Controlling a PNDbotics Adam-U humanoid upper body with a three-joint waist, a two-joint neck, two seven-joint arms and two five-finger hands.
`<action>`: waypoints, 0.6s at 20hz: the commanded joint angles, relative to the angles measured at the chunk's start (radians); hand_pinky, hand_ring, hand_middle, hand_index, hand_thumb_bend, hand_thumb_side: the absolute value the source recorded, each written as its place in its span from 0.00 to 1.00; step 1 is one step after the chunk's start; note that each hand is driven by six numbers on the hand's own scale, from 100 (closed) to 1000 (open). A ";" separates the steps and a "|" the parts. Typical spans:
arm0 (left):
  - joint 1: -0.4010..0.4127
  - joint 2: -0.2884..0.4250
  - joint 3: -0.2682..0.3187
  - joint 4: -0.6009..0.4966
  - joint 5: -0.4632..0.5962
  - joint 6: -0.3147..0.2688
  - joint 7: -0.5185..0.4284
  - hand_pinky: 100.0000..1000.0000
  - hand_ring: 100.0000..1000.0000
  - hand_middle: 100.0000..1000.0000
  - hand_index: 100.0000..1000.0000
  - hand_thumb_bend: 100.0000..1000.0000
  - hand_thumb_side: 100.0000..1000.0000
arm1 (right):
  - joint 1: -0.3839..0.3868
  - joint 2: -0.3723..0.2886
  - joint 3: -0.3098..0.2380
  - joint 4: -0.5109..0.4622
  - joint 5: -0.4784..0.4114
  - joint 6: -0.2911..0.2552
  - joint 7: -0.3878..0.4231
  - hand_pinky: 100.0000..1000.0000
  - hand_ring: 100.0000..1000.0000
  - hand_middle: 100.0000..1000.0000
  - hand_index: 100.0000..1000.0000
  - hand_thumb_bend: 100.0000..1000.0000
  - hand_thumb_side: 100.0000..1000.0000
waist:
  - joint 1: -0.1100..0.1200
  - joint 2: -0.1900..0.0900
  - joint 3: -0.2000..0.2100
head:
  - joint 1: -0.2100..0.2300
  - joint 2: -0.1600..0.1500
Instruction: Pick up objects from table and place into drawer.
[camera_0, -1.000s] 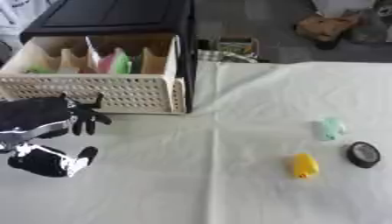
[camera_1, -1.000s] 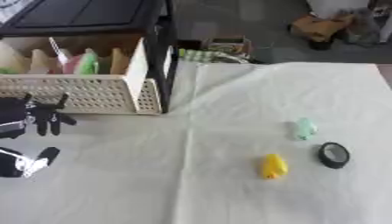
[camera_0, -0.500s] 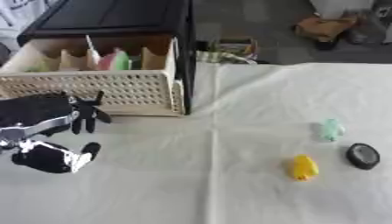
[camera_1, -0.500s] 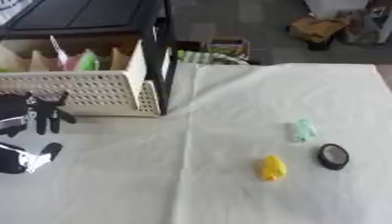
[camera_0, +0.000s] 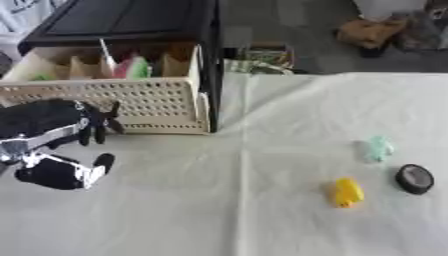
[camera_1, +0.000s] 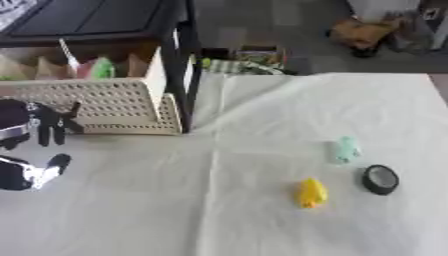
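At the far left, the left robot hand (camera_0: 61, 127) hovers in front of the drawer (camera_0: 114, 92), its fingers spread and relaxed, holding nothing. The cream perforated drawer stands pulled out of a black cabinet (camera_0: 131, 20), with green and pink items in its compartments. Further right on the white-covered tabletop (camera_0: 262, 200) lie a yellow object (camera_0: 347, 192), a pale green object (camera_0: 378, 148) just beyond it, and a black round object (camera_0: 414, 178) nearest the right edge.

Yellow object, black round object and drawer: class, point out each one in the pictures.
Yellow object (camera_0: 347, 192), left eye view, middle of its body.
Black round object (camera_0: 414, 178), left eye view, its top face.
Drawer (camera_0: 131, 106), left eye view, perforated front wall.
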 joint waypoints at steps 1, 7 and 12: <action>-0.024 0.015 0.003 0.015 -0.012 0.010 0.007 0.23 0.52 0.54 0.84 0.01 0.34 | -0.006 -0.015 -0.010 -0.017 -0.006 -0.003 0.007 0.65 0.66 0.37 0.75 0.17 1.00 | -0.001 -0.017 -0.003 | 0.005 -0.014; -0.048 0.003 -0.005 0.047 -0.019 0.007 0.022 0.22 0.51 0.53 0.83 0.01 0.34 | -0.004 -0.013 -0.012 -0.017 -0.006 -0.004 0.011 0.65 0.66 0.37 0.75 0.17 1.00 | -0.001 -0.016 -0.002 | 0.006 -0.014; -0.071 -0.003 -0.006 0.072 -0.027 0.012 0.044 0.23 0.52 0.55 0.83 0.01 0.34 | -0.010 -0.014 -0.011 -0.017 -0.009 -0.004 0.015 0.65 0.66 0.37 0.75 0.17 1.00 | -0.001 -0.013 -0.006 | 0.007 -0.016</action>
